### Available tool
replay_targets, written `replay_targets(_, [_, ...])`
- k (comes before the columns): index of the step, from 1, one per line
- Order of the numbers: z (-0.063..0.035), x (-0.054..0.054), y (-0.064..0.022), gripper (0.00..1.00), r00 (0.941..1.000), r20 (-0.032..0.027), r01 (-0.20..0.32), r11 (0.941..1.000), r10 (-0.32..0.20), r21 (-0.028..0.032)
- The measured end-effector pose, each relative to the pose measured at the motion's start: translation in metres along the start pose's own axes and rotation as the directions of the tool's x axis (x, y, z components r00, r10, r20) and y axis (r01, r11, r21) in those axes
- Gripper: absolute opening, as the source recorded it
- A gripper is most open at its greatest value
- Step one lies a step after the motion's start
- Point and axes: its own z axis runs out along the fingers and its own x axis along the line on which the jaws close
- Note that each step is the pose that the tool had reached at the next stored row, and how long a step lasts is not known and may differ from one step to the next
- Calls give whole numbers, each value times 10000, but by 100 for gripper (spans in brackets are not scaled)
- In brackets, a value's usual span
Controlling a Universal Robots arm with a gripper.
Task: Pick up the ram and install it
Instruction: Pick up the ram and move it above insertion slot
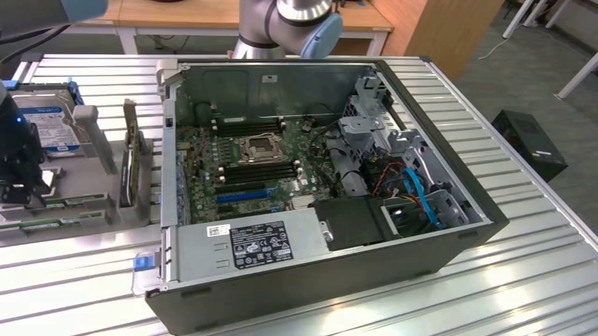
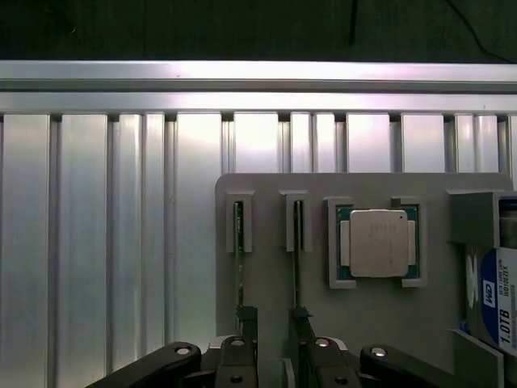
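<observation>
Two ram sticks stand on edge in slots of a grey holder (image 2: 266, 186): one ram stick (image 2: 238, 259) and a second ram stick (image 2: 296, 263), both thin and green. My gripper (image 2: 273, 319) hangs open above their near ends, one fingertip (image 2: 246, 317) by each stick, nothing held between. In the exterior view the gripper (image 1: 21, 194) is at the far left over the holder (image 1: 103, 210), with a green ram edge (image 1: 70, 202) beside it. The open computer case (image 1: 449, 245) shows the motherboard's black memory slots (image 1: 262, 171).
A CPU (image 2: 377, 242) sits in a recess of the holder, and a hard drive (image 2: 497, 299) lies beyond it. An upright card with a metal bracket (image 1: 136, 164) stands in the holder, at its end nearest the case. A power supply (image 1: 252, 245) fills the case's near corner. The ribbed aluminium table (image 1: 523, 280) surrounds everything.
</observation>
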Motion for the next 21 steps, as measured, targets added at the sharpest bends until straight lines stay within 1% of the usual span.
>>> replay_targets(10, [-4,162,-4,30,10000,0,0,10000,0,-1])
replay_targets(15, [1,163,-5,30,10000,1,-1,10000,1,2])
replay_targets(21, [104,165,-9,30,10000,4,-1,10000,1,0])
